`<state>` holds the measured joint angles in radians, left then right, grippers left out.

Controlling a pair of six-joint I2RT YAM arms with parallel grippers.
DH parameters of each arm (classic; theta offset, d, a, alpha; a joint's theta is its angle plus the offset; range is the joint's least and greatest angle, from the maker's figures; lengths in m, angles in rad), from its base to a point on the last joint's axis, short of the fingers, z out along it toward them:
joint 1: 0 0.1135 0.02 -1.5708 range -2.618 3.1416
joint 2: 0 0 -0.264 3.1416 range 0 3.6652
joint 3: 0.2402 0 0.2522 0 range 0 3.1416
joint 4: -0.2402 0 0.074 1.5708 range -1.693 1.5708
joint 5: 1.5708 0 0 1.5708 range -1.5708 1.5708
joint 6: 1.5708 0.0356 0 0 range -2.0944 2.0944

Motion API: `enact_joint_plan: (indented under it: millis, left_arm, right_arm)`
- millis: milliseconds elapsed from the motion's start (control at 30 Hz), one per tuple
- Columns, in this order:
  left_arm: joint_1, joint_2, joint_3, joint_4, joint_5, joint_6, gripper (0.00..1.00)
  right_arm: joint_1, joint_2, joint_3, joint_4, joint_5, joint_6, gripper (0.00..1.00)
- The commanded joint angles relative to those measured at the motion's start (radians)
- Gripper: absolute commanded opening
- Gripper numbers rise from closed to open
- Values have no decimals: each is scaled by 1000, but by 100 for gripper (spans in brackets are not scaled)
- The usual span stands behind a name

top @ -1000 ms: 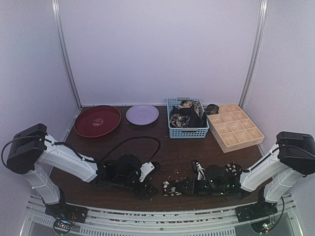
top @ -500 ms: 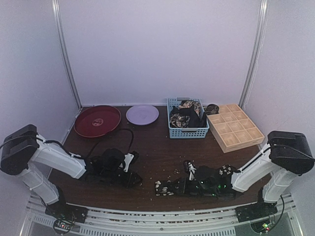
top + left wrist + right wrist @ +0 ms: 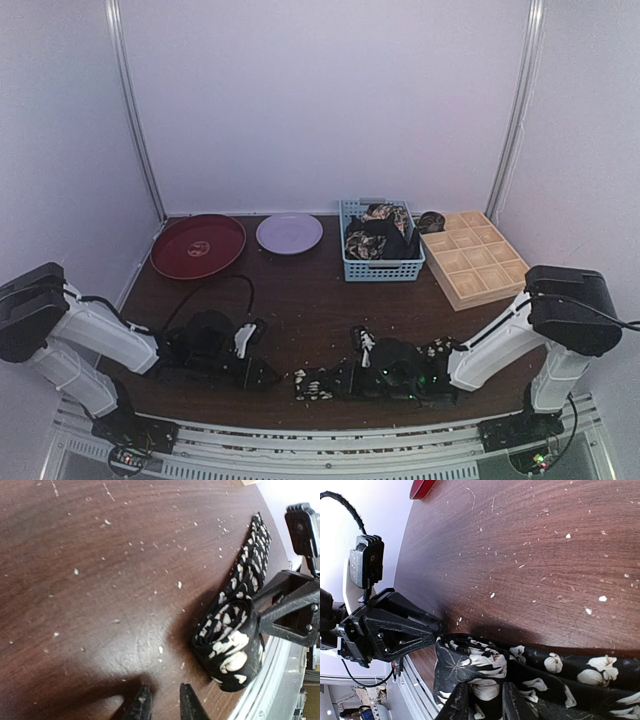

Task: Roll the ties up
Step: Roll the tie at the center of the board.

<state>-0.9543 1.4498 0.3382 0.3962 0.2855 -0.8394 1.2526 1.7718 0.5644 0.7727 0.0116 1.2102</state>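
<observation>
At the near edge of the surface [image 3: 300, 300], clamps the right tool [image 3: 482, 700] on the floral tie [image 3: 530, 672] at its rolled end, the rest lying flat. Holds the left tool [image 3: 162, 702] just beside the roll, fingers slightly apart, gripping nothing.

You face pale lilac walls [image 3: 320, 100] at 12 o'clock, with thin metal uprights at 10 [image 3: 135, 110] and 2 [image 3: 516, 110]. The dark brown wooden desk [image 3: 310, 290], flecked with pale crumbs, is softly lit. An aluminium rail [image 3: 320, 462] edges it at 6.
</observation>
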Motion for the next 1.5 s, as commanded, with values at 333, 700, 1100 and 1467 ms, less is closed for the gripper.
enact_joint_plan:
  millis: [333,700,1100,1467]
  left_arm:
    - [-37,162,62,109,78,-25,2]
    - [-41,185,103,203,154,-44,0]
    - [-61,168,175,150,154,-45,0]
    - [-93,208,243,67,115,-22,4]
  right_arm:
    - [7,-14,-6,-87,54,-48,25]
    - [7,-62,-4,-157,89,-106,25]
    - [9,-72,-1,-143,56,-148,25]
    - [10,-95,-48,-154,84,-140,24]
